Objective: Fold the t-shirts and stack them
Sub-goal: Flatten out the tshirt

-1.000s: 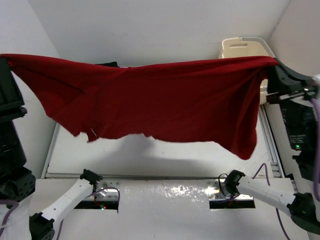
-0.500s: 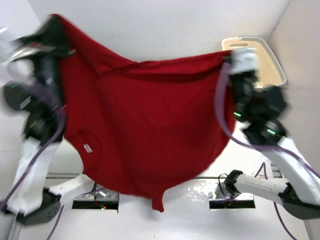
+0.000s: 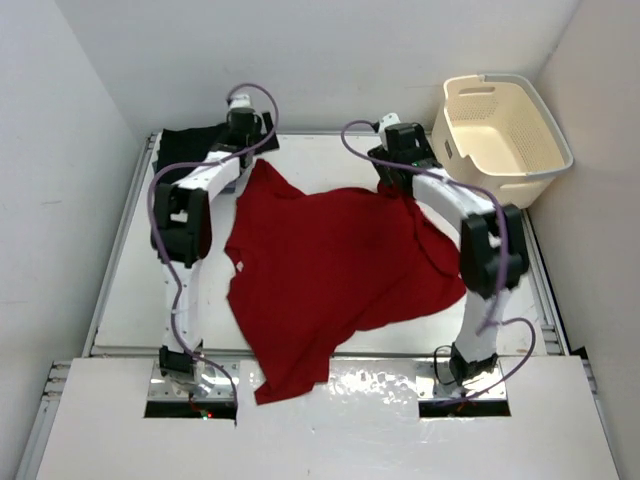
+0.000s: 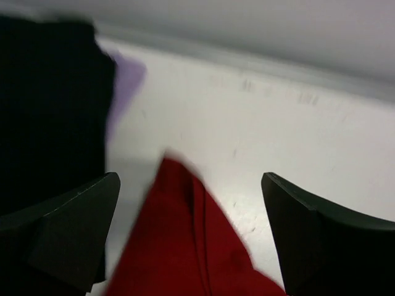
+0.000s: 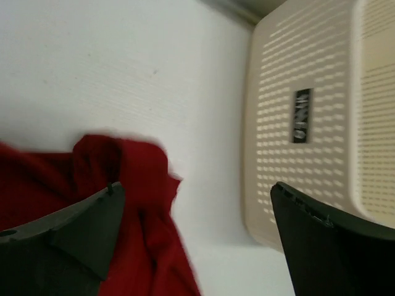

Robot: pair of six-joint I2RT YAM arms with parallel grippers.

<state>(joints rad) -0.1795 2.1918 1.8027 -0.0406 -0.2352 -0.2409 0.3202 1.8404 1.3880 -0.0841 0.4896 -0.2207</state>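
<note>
- Fingers of the left gripper (image 4: 190, 180) stand wide apart, empty; a corner of the red cloth t-shirt (image 3: 330, 270) lies between them.
- Right gripper (image 5: 196, 186) gapes equally wide, empty; a rumpled shirt corner lies beside one finger.

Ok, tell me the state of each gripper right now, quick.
Left gripper: open, jaws wide over a corner of the red t-shirt, holding nothing.
Right gripper: open, jaws wide, holding nothing.
</note>
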